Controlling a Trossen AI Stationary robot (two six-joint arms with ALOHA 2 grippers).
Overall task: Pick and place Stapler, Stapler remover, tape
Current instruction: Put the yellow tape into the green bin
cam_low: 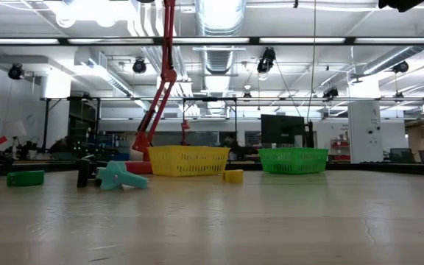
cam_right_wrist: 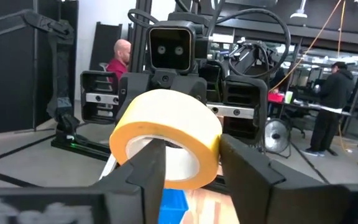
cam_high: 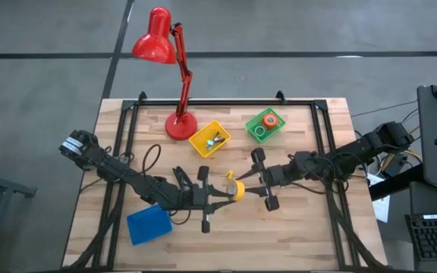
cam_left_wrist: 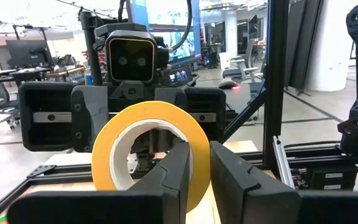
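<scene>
A yellow tape roll point(cam_high: 237, 189) is held in the air above the table's middle, between my two grippers. My left gripper point(cam_high: 224, 192) reaches it from the left and is shut on it. My right gripper point(cam_high: 250, 184) comes from the right, open, with one finger point(cam_right_wrist: 146, 169) in front of the roll's hollow and the other point(cam_right_wrist: 248, 169) outside its wall. A green and an orange tape roll point(cam_high: 265, 124) lie in the green bin. The stapler does not show plainly in any view. My left gripper holds the yellow roll by its wall point(cam_left_wrist: 199, 155), one finger point(cam_left_wrist: 169, 174) inside the hollow centre and the other point(cam_left_wrist: 241, 180) outside. The fingers come level from the table's left. The roll stands on edge, lifted clear of the table. My right gripper: whether its fingers touch the roll's wall point(cam_right_wrist: 209, 152) I cannot tell.
A red desk lamp point(cam_high: 174, 83) stands at the far edge. The yellow bin point(cam_high: 209, 140) with small items and the green bin point(cam_high: 250, 120) sit beyond the grippers. A blue bin point(cam_high: 149, 225) lies near the left arm. The low view shows small things point(cam_low: 112, 175) on the table.
</scene>
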